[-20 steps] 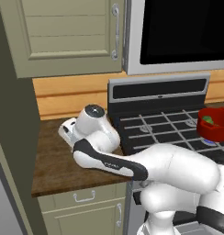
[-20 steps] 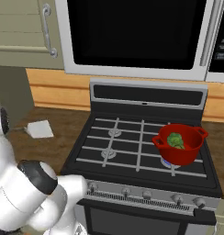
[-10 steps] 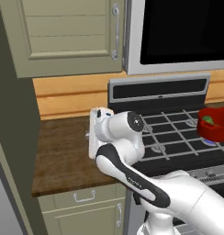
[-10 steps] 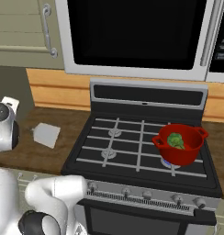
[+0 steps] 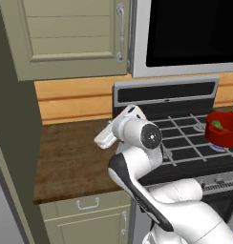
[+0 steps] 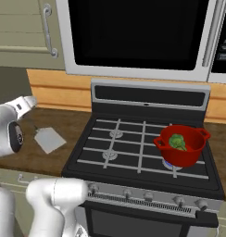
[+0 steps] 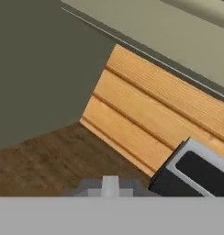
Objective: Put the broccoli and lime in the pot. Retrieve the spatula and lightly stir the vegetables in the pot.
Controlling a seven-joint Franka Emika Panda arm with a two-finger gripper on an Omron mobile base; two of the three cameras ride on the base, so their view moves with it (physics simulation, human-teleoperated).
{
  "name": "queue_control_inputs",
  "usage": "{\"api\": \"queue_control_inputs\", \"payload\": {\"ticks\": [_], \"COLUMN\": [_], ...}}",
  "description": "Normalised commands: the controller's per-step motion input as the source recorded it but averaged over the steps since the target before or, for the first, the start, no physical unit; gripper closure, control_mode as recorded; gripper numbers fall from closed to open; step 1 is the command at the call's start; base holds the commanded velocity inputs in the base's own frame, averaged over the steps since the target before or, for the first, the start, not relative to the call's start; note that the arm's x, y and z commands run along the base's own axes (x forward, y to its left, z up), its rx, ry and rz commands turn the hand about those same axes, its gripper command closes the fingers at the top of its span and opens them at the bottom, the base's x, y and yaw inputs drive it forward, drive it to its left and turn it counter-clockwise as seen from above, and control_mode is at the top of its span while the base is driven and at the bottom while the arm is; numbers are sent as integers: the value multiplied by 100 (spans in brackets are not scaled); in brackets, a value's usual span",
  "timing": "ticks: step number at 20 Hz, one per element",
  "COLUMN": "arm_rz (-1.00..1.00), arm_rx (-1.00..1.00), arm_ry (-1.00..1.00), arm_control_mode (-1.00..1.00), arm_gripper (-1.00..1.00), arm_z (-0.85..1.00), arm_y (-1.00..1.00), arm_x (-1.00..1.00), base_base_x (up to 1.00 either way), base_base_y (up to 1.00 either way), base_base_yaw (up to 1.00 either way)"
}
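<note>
The red pot (image 6: pixel 182 155) stands on the stove's front right burner, also at the right edge of the left base view (image 5: pixel 224 136). The dark green broccoli (image 6: pixel 177 141) lies inside it. The lime is hidden. The spatula's pale square blade (image 6: pixel 49 139) hangs just over the wooden counter left of the stove, and shows beside my wrist as well (image 5: pixel 105 137). Its thin handle runs up toward my hand. My gripper (image 7: pixel 110 186) is shut, its dark fingertips pressed on a slim pale piece, and it faces the back wall's wooden panel.
The stove (image 6: pixel 133 139) has light grey grates and a raised back panel (image 7: pixel 196 172). A microwave (image 6: pixel 138 37) hangs above it. A tall cabinet side (image 5: pixel 18 143) bounds the counter (image 5: pixel 70 157) on the left. Upper cabinet doors (image 5: pixel 70 38) hang over the counter.
My arm has risen from low over the counter and swung right, toward the stove. The spatula blade has moved right with it. The pot and broccoli have stayed put.
</note>
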Motion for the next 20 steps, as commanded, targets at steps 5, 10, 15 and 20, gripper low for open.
{"api": "queue_control_inputs", "payload": {"ticks": [5, 10, 15, 20], "arm_rz": [-28, -26, -20, -5], "arm_rx": [47, 34, 18, 15], "arm_ry": [12, 5, 0, 0], "arm_control_mode": [-100, -100, -100, -100], "arm_gripper": [100, 100, 100, 100], "arm_z": [68, 45, 1, 0], "arm_y": [-100, -100, -100, -71], "arm_x": [17, 13, 6, -13], "base_base_x": [0, 0, 0, 0], "base_base_y": [0, 0, 0, 0], "base_base_yaw": [0, 0, 0, 0]}}
